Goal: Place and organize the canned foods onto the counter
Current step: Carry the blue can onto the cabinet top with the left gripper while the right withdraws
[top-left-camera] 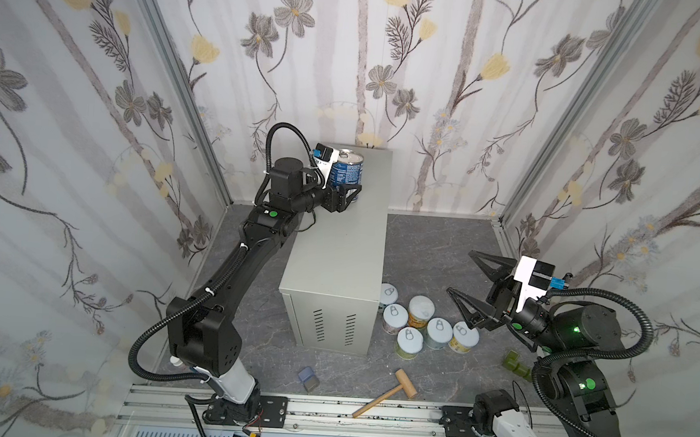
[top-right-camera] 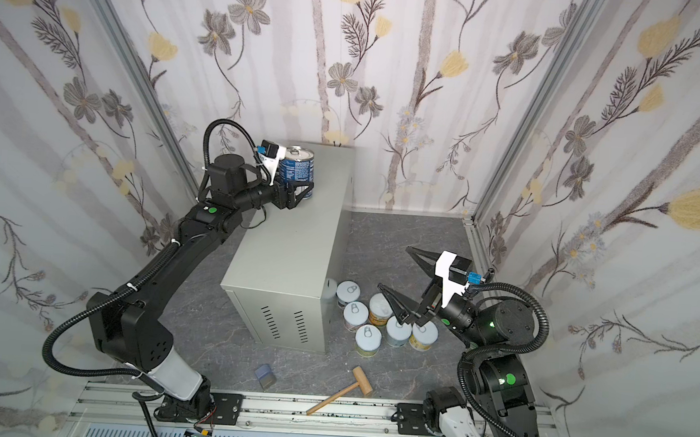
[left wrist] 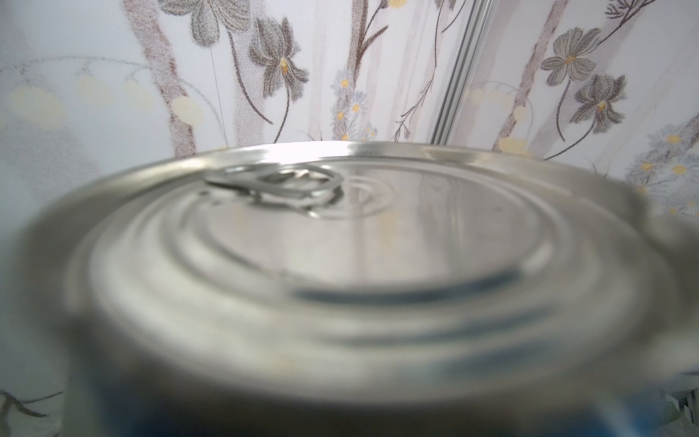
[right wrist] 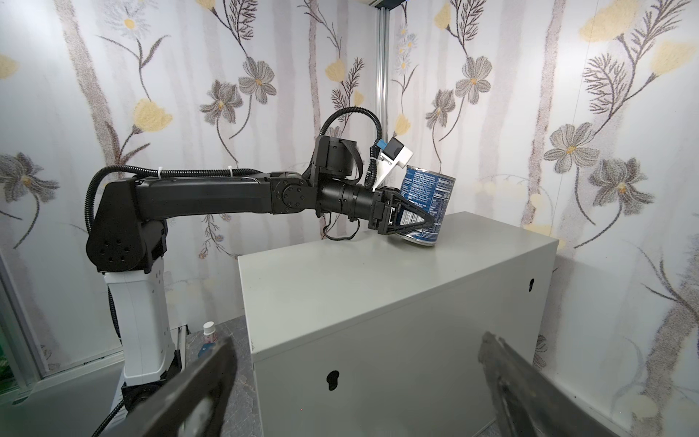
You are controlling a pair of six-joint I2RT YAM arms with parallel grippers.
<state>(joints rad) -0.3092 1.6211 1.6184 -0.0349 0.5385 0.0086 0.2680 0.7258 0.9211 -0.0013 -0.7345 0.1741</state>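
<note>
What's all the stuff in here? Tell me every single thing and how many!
counter: one, light grey, standing on the floor at the middle
blue can: one, blue with a metal top, tilted at the counter's far end, in the left gripper
small cans: six, pastel labels and white lids, clustered upright on the floor, right of the counter in both top views
mallet: one, wooden, lying on the floor by the front rail
blue-grey block: one, on the floor in front of the counter
green block: one, olive, on the floor beside the right arm
bottle: one, small, white cap, by the left arm's base
floor: dark grey, marbled
left gripper: black, shut on the blue can
right gripper: black, open, empty, above the floor near the small cans
</note>
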